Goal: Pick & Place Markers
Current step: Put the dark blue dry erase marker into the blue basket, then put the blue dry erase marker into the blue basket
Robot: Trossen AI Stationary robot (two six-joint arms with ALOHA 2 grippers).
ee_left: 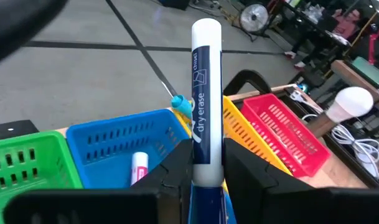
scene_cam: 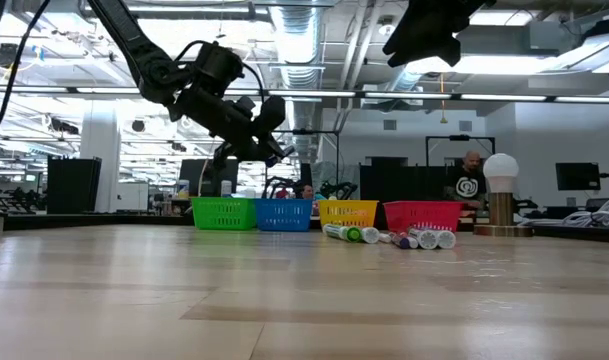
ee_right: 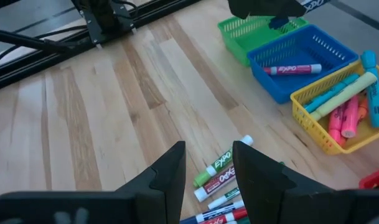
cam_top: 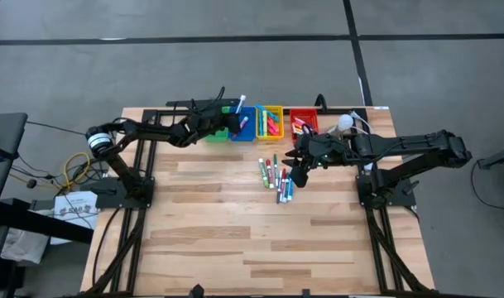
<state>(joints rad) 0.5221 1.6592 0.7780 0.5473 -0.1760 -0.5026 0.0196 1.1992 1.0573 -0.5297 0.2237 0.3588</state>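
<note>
Several markers (cam_top: 275, 175) lie in a loose pile on the wooden table, in front of a row of green, blue, yellow and red bins at the far edge. My left gripper (cam_top: 232, 116) hangs over the blue bin (ee_left: 114, 143), shut on a white marker with blue print (ee_left: 206, 93). A red-printed marker (ee_right: 292, 68) lies in the blue bin, and several pink, cyan and yellow ones fill the yellow bin (ee_right: 338, 102). My right gripper (ee_right: 208, 165) hovers open above the pile, touching nothing. My left gripper pinches the white marker by its blue end (ee_left: 206, 196) between its two fingers (ee_left: 170, 186). The marker stands up across the fingers, white end free. It is lifted clear, over the blue bin's left side.
The green bin (cam_top: 223, 132) and red bin (cam_top: 303, 120) flank the row. A white bulb-shaped lamp (cam_top: 345, 122) with cables stands at the far right. Bare table (cam_top: 235, 240) stretches toward the near edge. People stand in the room beyond.
</note>
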